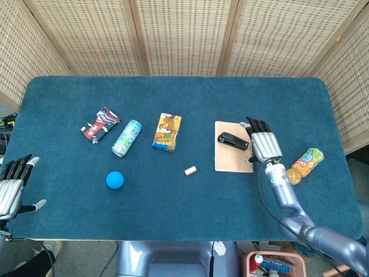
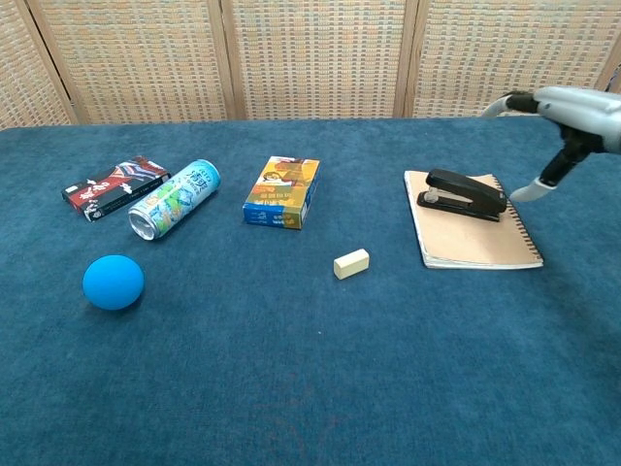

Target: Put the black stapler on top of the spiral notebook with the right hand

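The black stapler lies on the far part of the tan spiral notebook, free of any hand. My right hand hovers just right of the notebook, fingers spread and holding nothing, raised above the table in the chest view. My left hand sits at the table's left edge, fingers apart and empty.
An orange juice bottle lies right of the right hand. A small cream eraser lies left of the notebook. Further left are a colourful box, a drink can, a dark packet and a blue ball.
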